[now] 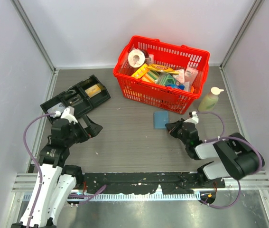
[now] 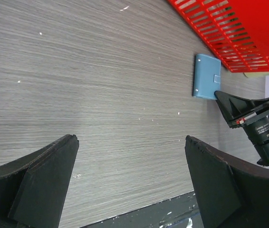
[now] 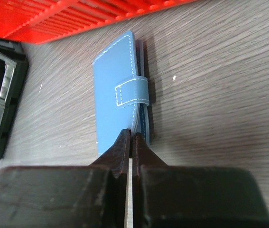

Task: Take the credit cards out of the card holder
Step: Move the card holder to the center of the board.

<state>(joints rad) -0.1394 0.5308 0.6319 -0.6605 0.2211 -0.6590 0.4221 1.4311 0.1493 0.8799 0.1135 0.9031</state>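
Soft blue stitched bifold card holder (image 3: 117, 109) lies closed, tab strap (image 3: 132, 92) wrapped over its edge, flat on the grey wood-grain table (image 1: 125, 142) just in front of the red plastic basket (image 1: 158, 97). Credit cards not visible. Looks light, thin and floppy, so it'll likely slide; grab the strap-side edge. Right gripper (image 3: 132, 142) is pressed together at that edge, can't tell if a flap is caught. Left gripper (image 2: 130, 140) is spread wide, well apart.

Robot lab test cell
Plain white walls (image 1: 101, 28) on metal posts box in a grey bench (image 1: 125, 142). A red basket (image 1: 148, 97) of staged groceries sits between a black tray (image 1: 79, 92) and a bottle (image 1: 209, 100). Nearer than the basket, cabled left arm (image 1: 53, 156) and right arm (image 1: 229, 159) stand bolted to a rail (image 1: 125, 180).
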